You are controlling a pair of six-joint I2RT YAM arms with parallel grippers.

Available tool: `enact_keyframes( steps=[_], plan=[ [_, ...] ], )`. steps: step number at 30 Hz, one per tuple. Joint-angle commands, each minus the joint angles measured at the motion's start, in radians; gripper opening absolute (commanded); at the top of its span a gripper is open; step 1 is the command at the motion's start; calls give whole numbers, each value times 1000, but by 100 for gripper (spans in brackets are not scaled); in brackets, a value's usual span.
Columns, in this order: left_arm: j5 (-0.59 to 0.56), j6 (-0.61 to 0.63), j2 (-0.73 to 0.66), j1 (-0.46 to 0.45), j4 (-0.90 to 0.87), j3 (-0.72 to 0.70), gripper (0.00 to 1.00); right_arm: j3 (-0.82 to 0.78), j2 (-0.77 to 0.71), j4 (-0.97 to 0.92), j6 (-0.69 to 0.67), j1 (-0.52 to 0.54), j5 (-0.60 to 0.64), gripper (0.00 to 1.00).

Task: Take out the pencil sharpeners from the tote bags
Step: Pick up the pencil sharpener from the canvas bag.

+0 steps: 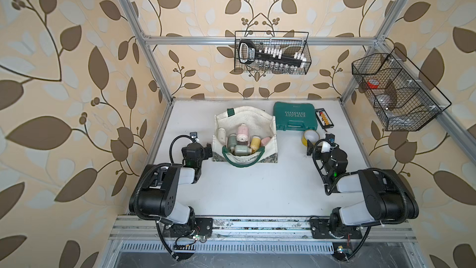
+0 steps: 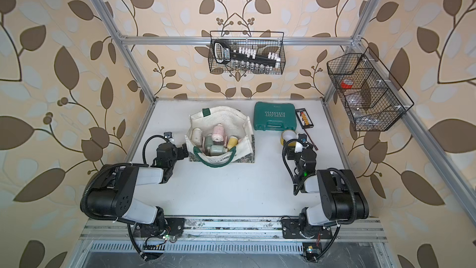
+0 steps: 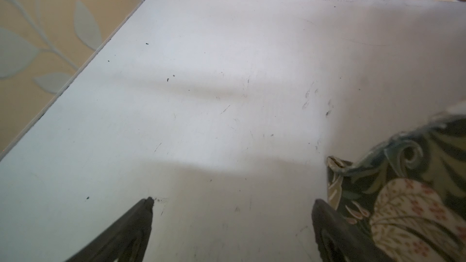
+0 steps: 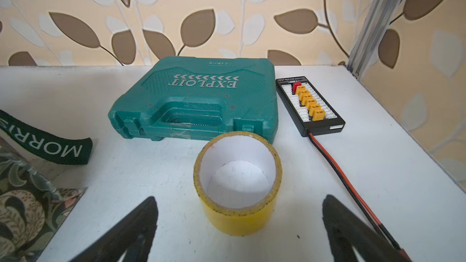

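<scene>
1. since both arms sit low over the table (image 1: pixel 244 189) with nothing held, the first reach looks not yet begun. the left gripper (image 3: pixel 232 201) stands wide and empty just beside the patterned bottom corner of the tote bag (image 1: pixel 244 117). the right gripper (image 4: pixel 239 199) is just as wide and empty, facing a yellow tape roll (image 4: pixel 237 223), well apart from the bag.
2. the pencil sharpeners (image 1: pixel 240 140) lie heaped inside the open bag, with none out on the table.
3. to do it well, lift the left gripper clear of the rim, come down into the mouth and take the pink sharpener (image 1: pixel 243 130) on top first. keep off the green handle (image 1: pixel 244 158) draped over the near edge, as it could snag.
4. both top views show the sharpeners, and neither wrist view does. only the right wrist view shows the tape roll lined up between its fingers, with the teal tool case (image 4: pixel 196 102) behind.
</scene>
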Motion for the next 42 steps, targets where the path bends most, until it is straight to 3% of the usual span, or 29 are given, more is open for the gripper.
enact_keyframes(
  steps=[1,36,38,41,42],
  plan=[
    [5,11,1,8,46,30,99,21,13,21,12,6,10,99],
    [16,26,-12,7,55,24,99,17,11,28,10,6,13,100],
    [70,51,-45,3,-69,73,99,9,5,45,3,16,24,99],
    [56,-23,-117,-1,-504,274,99,-11,-72,31,-2,33,60,100],
    [60,-19,-109,-1,-564,302,99,4,-128,-58,12,46,114,99]
  ],
)
